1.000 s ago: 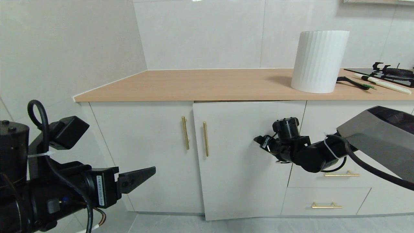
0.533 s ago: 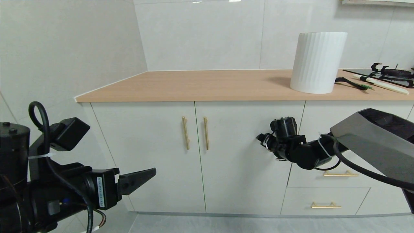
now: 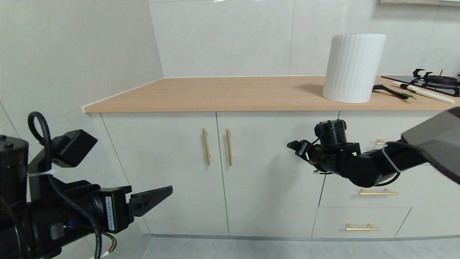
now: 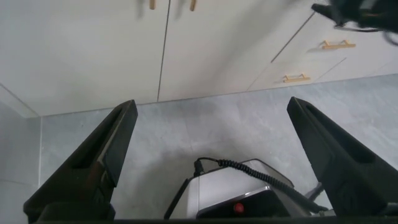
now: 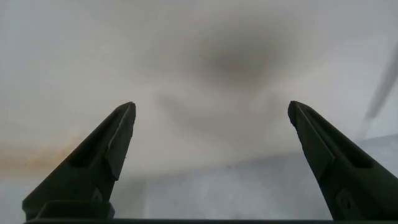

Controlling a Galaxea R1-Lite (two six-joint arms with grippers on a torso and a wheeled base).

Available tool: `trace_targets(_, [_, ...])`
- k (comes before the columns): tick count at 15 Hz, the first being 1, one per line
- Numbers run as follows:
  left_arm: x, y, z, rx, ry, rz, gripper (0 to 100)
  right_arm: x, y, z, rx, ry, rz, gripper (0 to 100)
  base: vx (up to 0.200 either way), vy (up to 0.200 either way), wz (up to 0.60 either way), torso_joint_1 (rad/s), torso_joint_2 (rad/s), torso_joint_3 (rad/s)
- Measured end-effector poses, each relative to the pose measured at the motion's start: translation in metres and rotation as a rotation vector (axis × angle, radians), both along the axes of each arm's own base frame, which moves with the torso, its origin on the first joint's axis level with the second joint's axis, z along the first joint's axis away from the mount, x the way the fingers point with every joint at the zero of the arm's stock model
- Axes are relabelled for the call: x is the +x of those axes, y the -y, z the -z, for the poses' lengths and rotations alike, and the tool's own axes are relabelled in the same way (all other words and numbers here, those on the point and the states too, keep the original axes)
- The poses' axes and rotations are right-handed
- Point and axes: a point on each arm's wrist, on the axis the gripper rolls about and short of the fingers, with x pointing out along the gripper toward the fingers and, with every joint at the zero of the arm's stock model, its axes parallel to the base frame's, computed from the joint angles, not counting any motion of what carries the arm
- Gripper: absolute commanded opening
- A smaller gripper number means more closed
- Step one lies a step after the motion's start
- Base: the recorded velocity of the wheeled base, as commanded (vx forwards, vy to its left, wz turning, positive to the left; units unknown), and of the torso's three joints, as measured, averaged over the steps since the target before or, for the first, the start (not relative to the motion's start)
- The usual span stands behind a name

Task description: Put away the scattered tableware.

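A tall white ribbed container (image 3: pixel 354 68) stands on the wooden countertop (image 3: pixel 222 94). Just right of it lie a black-handled utensil (image 3: pixel 391 91) and a long white utensil (image 3: pixel 426 93). My right gripper (image 3: pixel 294 145) hovers below the counter, close in front of the shut right-hand cabinet door (image 3: pixel 273 172). In the right wrist view this gripper (image 5: pixel 211 107) is open and empty, facing the plain white door. My left gripper (image 3: pixel 158 193) hangs low at the left, away from the cabinet. It is open (image 4: pixel 211 106) with nothing in it, above the grey floor.
Two gold handles (image 3: pixel 217 146) mark the pair of shut cabinet doors. Drawers with gold pulls (image 3: pixel 379 193) sit at the lower right. A gas hob (image 3: pixel 436 80) occupies the counter's far right end. Tiled walls close the left and the back.
The right-hand cabinet door, ajar a second ago, is now shut flush. My right gripper followed it inward, then rose slightly. The left arm has kept still.
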Motion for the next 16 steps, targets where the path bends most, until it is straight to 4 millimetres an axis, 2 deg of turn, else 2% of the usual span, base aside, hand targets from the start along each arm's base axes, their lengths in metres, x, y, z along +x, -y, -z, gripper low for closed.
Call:
trace_targets(3, [-0.01, -0.006, -0.01, -0.014, 0.056, 0.002, 100, -0.051, 0.016, -0.063, -0.036, 0.128, -0.091, 100, 0.0, 0.0, 0.0, 0.0, 0.0, 0.0])
trace_targets(6, [-0.029, -0.021, -0.013, 0.059, 0.151, -0.021, 100, -0.123, 0.045, -0.118, -0.12, 0.297, -0.139, 100, 0.0, 0.0, 0.0, 0.0, 0.0, 0.0])
trace_targets(7, [-0.039, -0.027, -0.012, 0.072, 0.179, -0.035, 100, -0.148, 0.059, -0.129, -0.162, 0.345, -0.139, 100, 0.0, 0.0, 0.0, 0.0, 0.0, 0.0])
trace_targets(9, [-0.06, -0.039, -0.009, 0.08, 0.235, -0.061, 100, -0.195, 0.09, -0.135, -0.283, 0.416, -0.111, 100, 0.0, 0.0, 0.0, 0.0, 0.0, 0.0])
trace_targets(12, [-0.102, -0.061, 0.0, 0.102, 0.323, -0.082, 100, -0.266, 0.135, -0.131, -0.413, 0.52, 0.004, 100, 0.0, 0.0, 0.0, 0.0, 0.0, 0.0])
trace_targets(14, [-0.133, -0.077, 0.01, 0.164, 0.383, -0.103, 100, -0.312, 0.148, -0.124, -0.449, 0.579, 0.05, 100, 0.0, 0.0, 0.0, 0.0, 0.0, 0.0])
trace_targets(16, [-0.162, -0.088, 0.022, 0.236, 0.456, -0.165, 100, -0.351, 0.153, -0.106, -0.472, 0.554, 0.041, 100, 0.0, 0.0, 0.0, 0.0, 0.0, 0.0])
